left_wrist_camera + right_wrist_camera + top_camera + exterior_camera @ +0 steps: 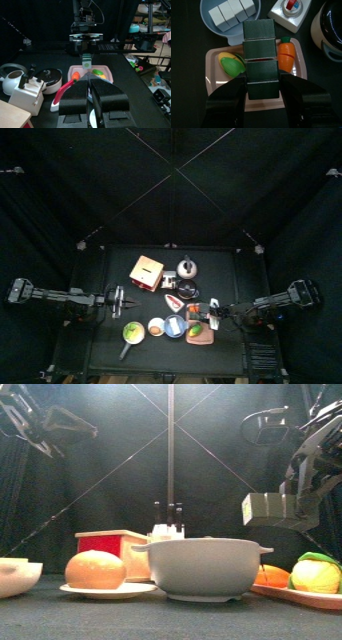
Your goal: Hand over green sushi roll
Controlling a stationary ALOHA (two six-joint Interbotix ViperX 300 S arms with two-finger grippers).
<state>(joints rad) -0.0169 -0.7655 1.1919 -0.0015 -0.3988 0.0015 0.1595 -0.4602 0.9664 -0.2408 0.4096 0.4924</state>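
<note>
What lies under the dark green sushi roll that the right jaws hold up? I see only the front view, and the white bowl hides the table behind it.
Observer: The right wrist view looks down past the dark green segmented sushi roll in the right gripper. A pink rectangular plastic tray lies straight below it.
Operator: Where does the left arm point?
Observer: In the left wrist view, the left gripper faces the roll, with the tray between them.
Operator: Are its jaws ready to take it?
Observer: They stand only narrowly apart, with nothing between them. They would probably need to open wider.
</note>
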